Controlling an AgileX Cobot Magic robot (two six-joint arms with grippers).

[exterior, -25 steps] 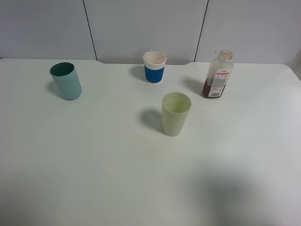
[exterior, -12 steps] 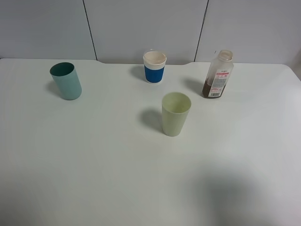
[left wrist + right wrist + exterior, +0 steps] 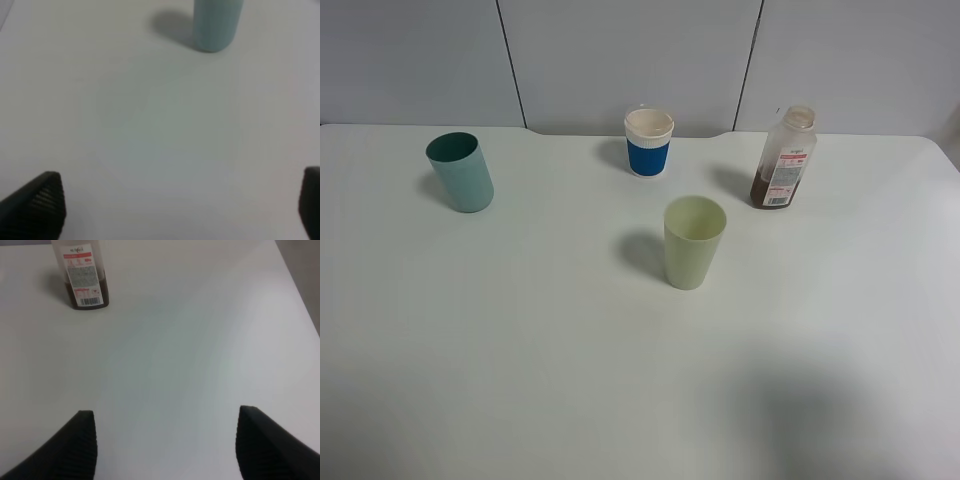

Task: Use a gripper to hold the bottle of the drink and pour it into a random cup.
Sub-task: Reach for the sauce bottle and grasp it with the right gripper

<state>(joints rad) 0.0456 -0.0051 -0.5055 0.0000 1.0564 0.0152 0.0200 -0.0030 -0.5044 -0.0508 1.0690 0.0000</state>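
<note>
The bottle of the drink [image 3: 783, 160] stands upright and capless at the back right of the white table, with brown drink low inside it. The pale yellow-green cup [image 3: 694, 243] stands upright near the table's middle, in front and to the left of the bottle. Neither gripper shows in the exterior high view. In the right wrist view my right gripper [image 3: 167, 432] is open over bare table, with the bottle [image 3: 85, 277] some way ahead of it and off to one side. My left gripper [image 3: 180, 197] is open too, its jaws wide apart and nothing between them.
A teal-green tumbler [image 3: 461, 172] stands at the back left, ahead of the left gripper in the left wrist view [image 3: 216, 22]. A white cup with a blue band [image 3: 649, 142] stands at the back centre. The table's right edge [image 3: 299, 295] runs beside the right gripper.
</note>
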